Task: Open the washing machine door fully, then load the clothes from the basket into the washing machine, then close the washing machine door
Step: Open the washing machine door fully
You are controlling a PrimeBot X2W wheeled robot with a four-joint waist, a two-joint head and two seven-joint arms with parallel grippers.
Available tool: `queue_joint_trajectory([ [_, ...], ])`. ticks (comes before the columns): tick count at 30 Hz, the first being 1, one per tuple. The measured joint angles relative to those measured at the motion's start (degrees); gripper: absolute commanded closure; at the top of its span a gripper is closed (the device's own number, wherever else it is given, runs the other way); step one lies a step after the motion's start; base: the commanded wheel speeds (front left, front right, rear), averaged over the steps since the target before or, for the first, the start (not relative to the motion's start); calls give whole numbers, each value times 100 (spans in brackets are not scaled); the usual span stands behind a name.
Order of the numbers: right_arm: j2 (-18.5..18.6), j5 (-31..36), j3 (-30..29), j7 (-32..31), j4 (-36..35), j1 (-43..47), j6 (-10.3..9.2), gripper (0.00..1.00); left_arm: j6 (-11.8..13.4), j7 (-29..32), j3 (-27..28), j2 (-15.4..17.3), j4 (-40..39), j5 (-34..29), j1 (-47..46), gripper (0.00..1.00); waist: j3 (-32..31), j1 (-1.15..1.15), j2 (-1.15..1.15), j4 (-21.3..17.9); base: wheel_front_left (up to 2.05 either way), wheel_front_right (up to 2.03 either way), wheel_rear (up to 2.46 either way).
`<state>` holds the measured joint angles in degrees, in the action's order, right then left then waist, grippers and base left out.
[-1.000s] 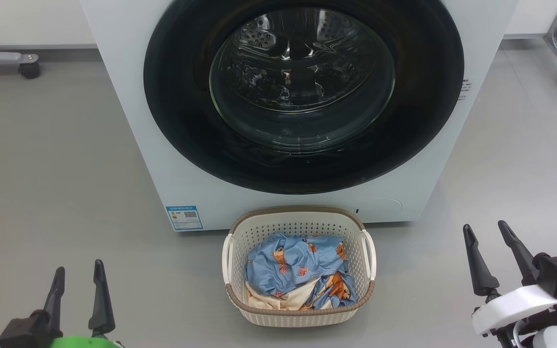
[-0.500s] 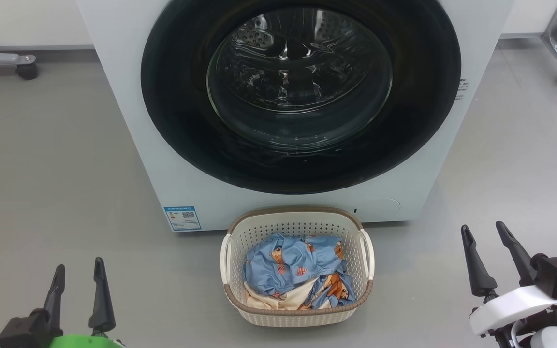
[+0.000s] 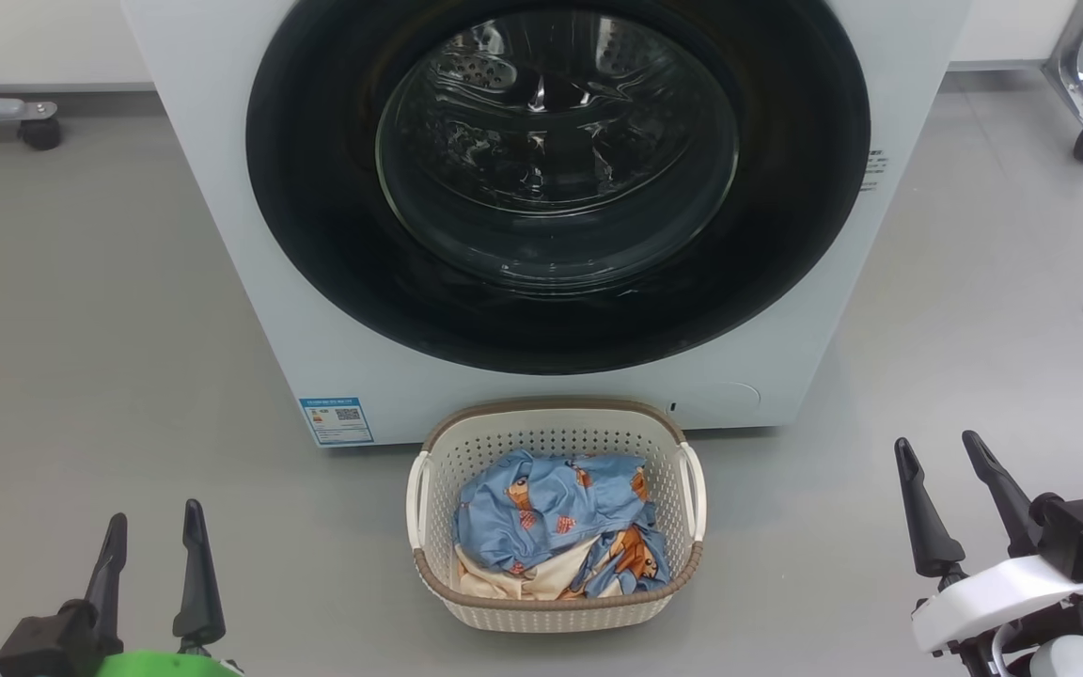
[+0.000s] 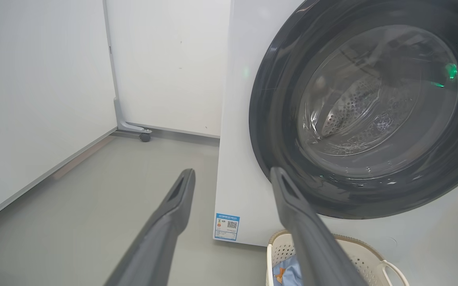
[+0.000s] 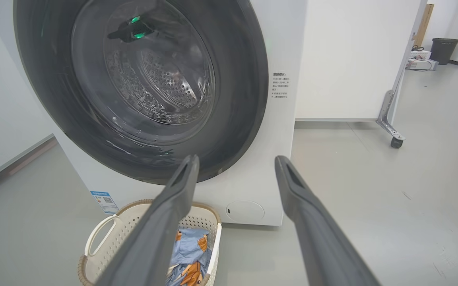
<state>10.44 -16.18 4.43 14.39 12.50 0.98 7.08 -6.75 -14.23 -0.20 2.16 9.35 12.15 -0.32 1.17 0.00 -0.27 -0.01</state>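
Black round door (image 3: 316, 254), shut on white washing machine (image 3: 212, 216). Cream basket (image 3: 551, 407) holding clothes (image 3: 541, 508), on floor (image 3: 81, 329) just before it. Left gripper (image 3: 154, 517), right gripper (image 3: 938, 444): low at either side, fingers forward, spread apart, empty.

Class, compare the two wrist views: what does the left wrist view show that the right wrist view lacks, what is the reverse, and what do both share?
In the left wrist view, not the right: the open left gripper and a partition's wheeled foot left of the washing machine. In the right wrist view, not the left: the open right gripper, a dark bin, a printed text label and a round white flap. Both: the closed washing machine door, the blue sticker, the basket and the clothes.
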Motion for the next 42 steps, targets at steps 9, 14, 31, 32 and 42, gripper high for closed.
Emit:
queue_joint_trajectory([
  [9, -15, 0, 0, 0, 0, -1, 0, 0, 0, 0, 0, 0, -2, 20, 1, 0, 11, 0, 0, -6, 61, 61, -122],
  [14, -20, -1, 0, 0, 0, -1, 0, 0, 1, 0, 2, 0, -4, 56, 1, 0, 17, 0, 0, -7, 78, 78, -156],
  [31, -13, -1, 22, 0, 0, -1, 0, 0, 11, -18, 27, -5, -130, 257, 1, 0, 44, 0, 0, -6, 67, 67, -134],
  [32, -13, -1, 23, 0, 0, -1, 0, 0, 11, -18, 27, -5, -130, 257, 1, 0, 45, 0, 0, -6, 47, 47, -95],
  [42, -2, -1, 30, 0, 0, -1, 0, 0, 12, -18, 24, -7, -130, 258, 1, 0, 56, 0, 0, -3, 32, 32, -64],
])
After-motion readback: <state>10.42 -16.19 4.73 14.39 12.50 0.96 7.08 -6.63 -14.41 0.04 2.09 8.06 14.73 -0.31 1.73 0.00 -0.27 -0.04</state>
